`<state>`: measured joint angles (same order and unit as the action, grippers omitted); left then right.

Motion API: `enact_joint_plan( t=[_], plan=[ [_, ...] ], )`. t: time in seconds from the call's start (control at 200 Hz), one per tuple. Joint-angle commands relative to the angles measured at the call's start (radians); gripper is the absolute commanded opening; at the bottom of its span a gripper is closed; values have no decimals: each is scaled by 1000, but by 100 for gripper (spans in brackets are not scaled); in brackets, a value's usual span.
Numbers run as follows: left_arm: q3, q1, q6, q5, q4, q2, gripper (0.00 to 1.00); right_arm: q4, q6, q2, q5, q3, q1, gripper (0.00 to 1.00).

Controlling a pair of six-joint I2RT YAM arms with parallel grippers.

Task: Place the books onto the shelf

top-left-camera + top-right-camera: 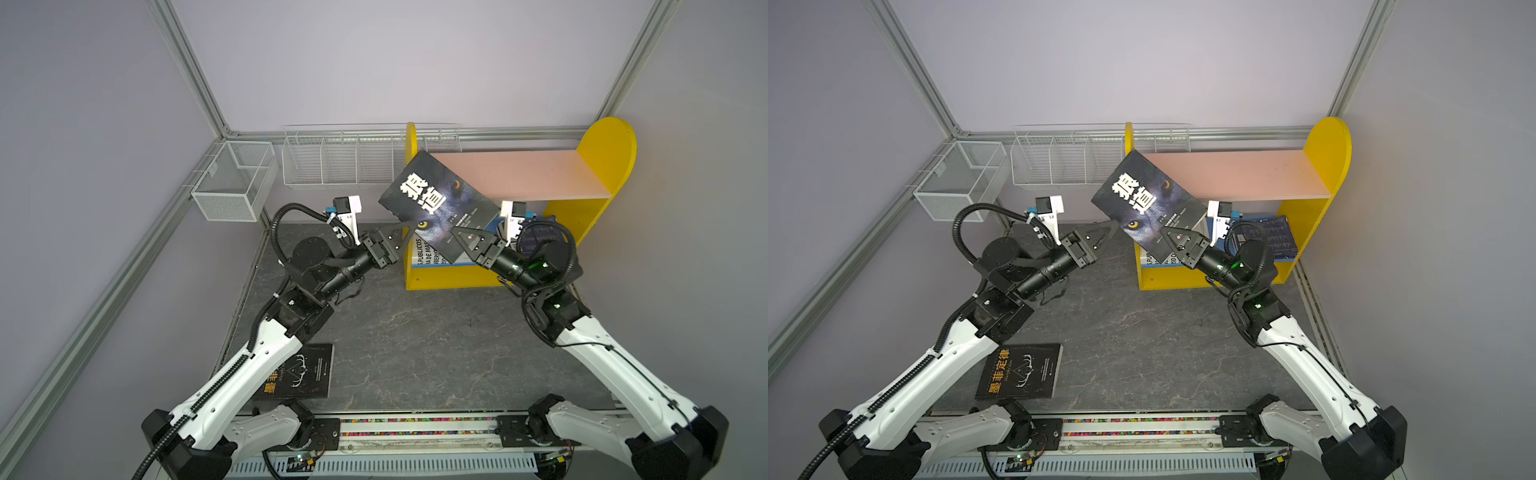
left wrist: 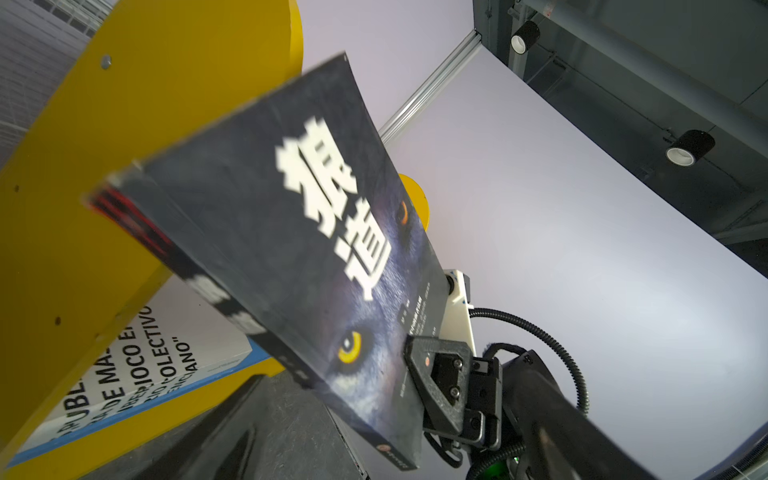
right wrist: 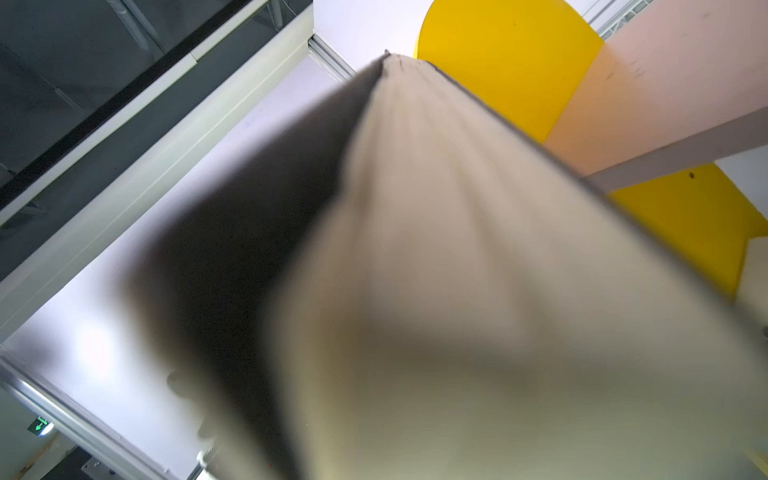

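Page edges of the black wolf-cover book (image 3: 436,270) filled your right wrist view, blurred and close, with the shelf (image 3: 511,62) behind them and its pink upper board (image 3: 673,83) seen from below. Your right gripper (image 1: 456,232) did not show there. The left wrist view gave you the grip: one finger (image 2: 432,374) pressed flat on the cover at the book's lower edge, jaws closed on it. That view alone showed the red-striped spine.

Your left gripper (image 1: 403,228) had its jaws apart with nothing between them, its tip just beside the book's near corner. In the left wrist view two dark fingers (image 2: 224,424) sat off to either side, clear of the book.

In both top views the book was held tilted in the air in front of the shelf, its far corner overlapping the end of the pink board; you could not tell whether it touched. On the blue lower board (image 2: 174,399) rested a white book (image 1: 419,253) with black Spanish text. In a top view a navy book (image 1: 1271,237) showed beside it, partly behind the right arm. A second black book (image 1: 1019,372) lay flat on the table (image 1: 415,345) by the left arm's base.
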<state>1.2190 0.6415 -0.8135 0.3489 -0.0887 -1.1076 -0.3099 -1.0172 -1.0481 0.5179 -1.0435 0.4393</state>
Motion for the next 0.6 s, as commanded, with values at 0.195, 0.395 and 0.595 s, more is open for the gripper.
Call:
enact_joint_plan(
  t=[0.195, 0.395, 0.595],
  plan=[
    [126, -55, 171, 374, 231, -61, 95, 295, 41, 134, 429, -143, -91, 7],
    [140, -55, 202, 453, 228, -87, 94, 313, 34, 119, 528, -174, -96, 7],
    [188, -60, 294, 419, 361, -101, 94, 464, 132, 121, 539, -232, -102, 7]
  ],
)
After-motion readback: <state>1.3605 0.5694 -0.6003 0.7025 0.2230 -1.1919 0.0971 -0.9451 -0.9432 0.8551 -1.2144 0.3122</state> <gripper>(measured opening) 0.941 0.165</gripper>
